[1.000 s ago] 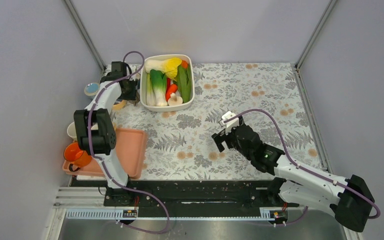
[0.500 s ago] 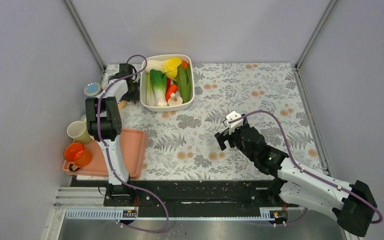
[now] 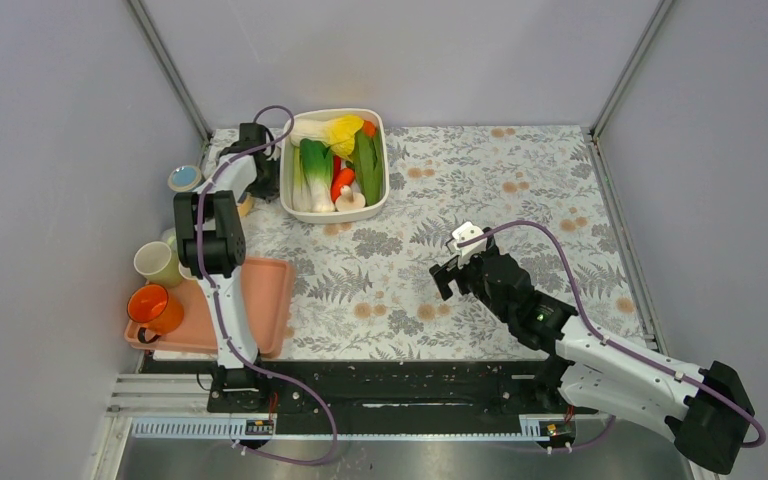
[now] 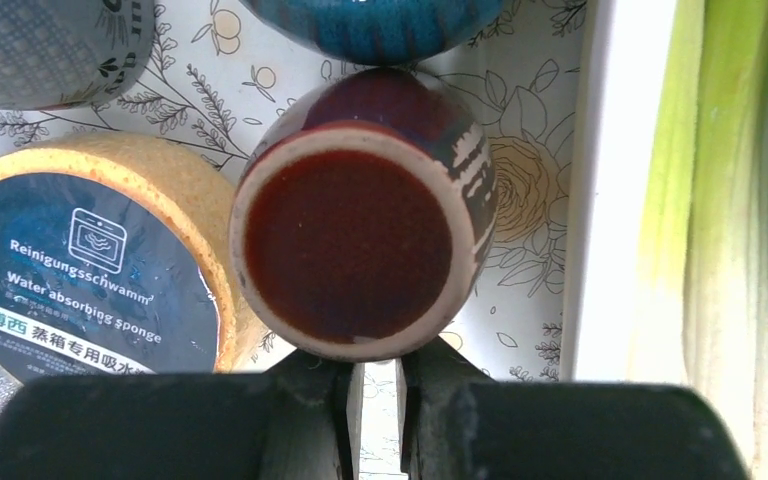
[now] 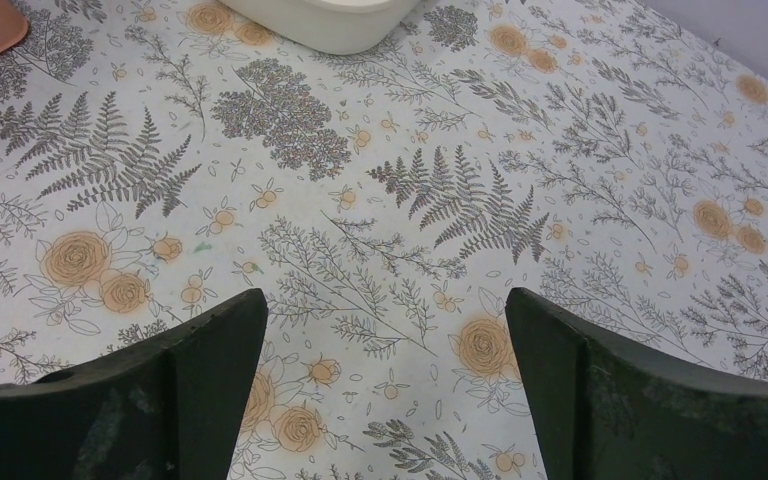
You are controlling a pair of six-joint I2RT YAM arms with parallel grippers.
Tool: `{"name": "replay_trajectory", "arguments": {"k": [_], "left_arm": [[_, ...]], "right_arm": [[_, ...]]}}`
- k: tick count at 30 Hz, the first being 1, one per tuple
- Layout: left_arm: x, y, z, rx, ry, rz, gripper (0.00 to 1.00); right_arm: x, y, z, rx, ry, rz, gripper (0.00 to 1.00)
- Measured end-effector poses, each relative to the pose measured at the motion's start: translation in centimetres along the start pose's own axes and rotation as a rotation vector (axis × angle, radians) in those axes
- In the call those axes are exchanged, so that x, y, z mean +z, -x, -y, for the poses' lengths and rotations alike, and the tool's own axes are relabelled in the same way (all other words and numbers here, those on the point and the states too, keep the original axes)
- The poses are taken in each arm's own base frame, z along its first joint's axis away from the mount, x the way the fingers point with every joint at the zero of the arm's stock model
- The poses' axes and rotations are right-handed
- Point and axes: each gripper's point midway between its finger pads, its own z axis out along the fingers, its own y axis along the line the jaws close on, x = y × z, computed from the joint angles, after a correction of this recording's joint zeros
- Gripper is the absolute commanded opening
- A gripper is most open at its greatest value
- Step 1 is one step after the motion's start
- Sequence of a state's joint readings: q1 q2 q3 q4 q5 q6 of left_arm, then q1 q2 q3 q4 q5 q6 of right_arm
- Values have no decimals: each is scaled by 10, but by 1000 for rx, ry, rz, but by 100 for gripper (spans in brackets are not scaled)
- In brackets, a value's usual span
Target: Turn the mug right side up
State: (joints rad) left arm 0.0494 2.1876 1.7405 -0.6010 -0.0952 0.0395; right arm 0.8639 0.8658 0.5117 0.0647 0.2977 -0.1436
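Poised with the left tool (image 4: 377,375) at an upturned dark-red mug (image 4: 355,250). Base to the camera, rim down on the floral worktop (image 4: 530,180), just left of the white vegetable tub (image 4: 590,200). Pinched almost closed, with only a sliver of cloth showing between the fingers (image 4: 320,400) and the mug most likely held. Hemmed in closely: hard against a round yellow sponge (image 4: 110,260) on the side away from the tub, with a blue bowl (image 4: 380,20) just beyond. No handle to be seen from here.

Judged to be the grasp step, with the grasp most likely made. Next, by that reading: lift clear of sponge and tub, roll half a turn, set down on the base.

Meanwhile, waiting with the right tool (image 5: 385,305) spread wide and empty over bare cloth, well apart from the tub, toward its near right.
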Motion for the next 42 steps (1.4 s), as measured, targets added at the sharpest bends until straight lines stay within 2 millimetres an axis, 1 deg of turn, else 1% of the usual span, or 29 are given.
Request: {"name": "replay_trajectory", "arguments": {"k": [4,5,8,10,14,15,17,20,22,27,28,32,36,39,42], "left_arm": [[-2,-1,1,-12,-36,3,0],[-6,-3,0,-17,-48,1,0],[-25,-8,-4,-37,-82,8,0],[-45,-6,-10,-54,-103,36,0],[-99,11,-17,-77,-147,144,0],[-115,15,-17,-78,-165,177,0],[-144,20,-10,-69,-217,229,0],[-184,20,13,-32,-324,285,0],[-211,13,35,4,-411,304,0],[-264,-8,86,88,-623,312,0],[-272,-11,95,102,-658,312,0],[-313,-37,144,196,-862,278,0],[-345,-68,182,286,-1017,217,0],[-369,-88,202,350,-1102,190,0],[-386,-102,215,403,-1161,182,0]], "right_arm": [[0,0,-1,-1,4,0,99],[0,0,-1,0,6,0,99],[-1,2,-6,10,31,6,98],[-1,5,-10,23,56,15,98],[-2,19,-20,67,108,44,98],[-2,25,-23,86,126,52,98],[-1,34,-29,126,150,63,99],[1,50,-41,196,206,82,98],[2,63,-52,252,259,107,98],[7,101,-73,404,370,194,99],[9,110,-76,437,383,212,98],[19,138,-86,556,439,276,99],[23,153,-94,640,490,312,99],[22,166,-97,686,528,338,95],[20,183,-99,719,566,371,88]]}}
